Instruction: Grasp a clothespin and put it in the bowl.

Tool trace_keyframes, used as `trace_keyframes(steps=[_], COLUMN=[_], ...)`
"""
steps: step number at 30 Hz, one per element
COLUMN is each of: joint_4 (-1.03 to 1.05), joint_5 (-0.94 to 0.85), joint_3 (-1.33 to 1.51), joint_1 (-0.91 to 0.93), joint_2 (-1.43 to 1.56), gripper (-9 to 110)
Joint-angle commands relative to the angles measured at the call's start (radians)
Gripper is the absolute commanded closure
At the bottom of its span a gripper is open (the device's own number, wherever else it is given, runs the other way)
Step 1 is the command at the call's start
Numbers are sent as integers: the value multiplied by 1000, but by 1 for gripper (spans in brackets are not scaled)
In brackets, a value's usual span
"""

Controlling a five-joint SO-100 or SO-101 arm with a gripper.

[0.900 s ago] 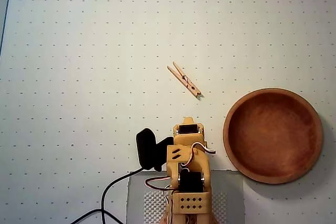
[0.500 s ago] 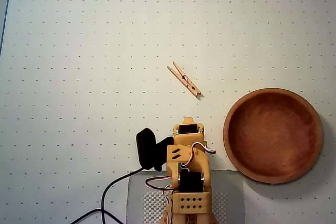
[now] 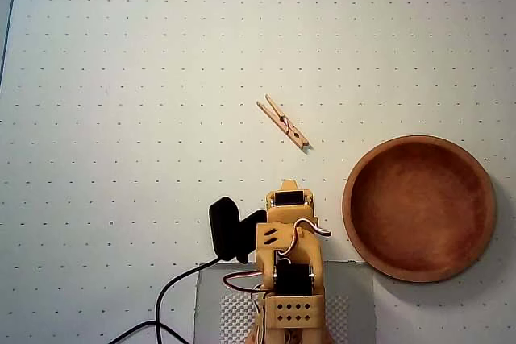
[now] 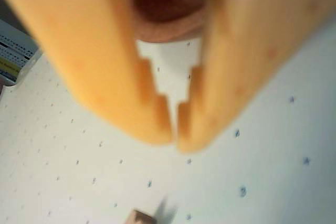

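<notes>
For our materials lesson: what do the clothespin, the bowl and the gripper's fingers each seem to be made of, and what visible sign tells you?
Clothespin: pale unfinished wood, apparently with a metal spring midway.
Bowl: reddish-brown wood, smooth, faint grain rings.
Fingers: matte orange, probably plastic; blurred.

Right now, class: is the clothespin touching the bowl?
Apart. The overhead view shows bare dotted table between the clothespin and the rim of the bowl, which lies lower right of it.

Clothespin [image 3: 283, 123] lies diagonally beside empty bowl [image 3: 419, 208].
</notes>
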Motion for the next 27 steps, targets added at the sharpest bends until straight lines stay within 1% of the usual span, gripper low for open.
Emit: trace_keyframes(steps=[1, 20, 27], joint_4=[5, 5, 3], joint_5=[3, 3, 2], joint_3=[-26, -28, -46], joint_1=[11, 11, -21], joint_2=[9, 9, 11], gripper=[103, 103, 103])
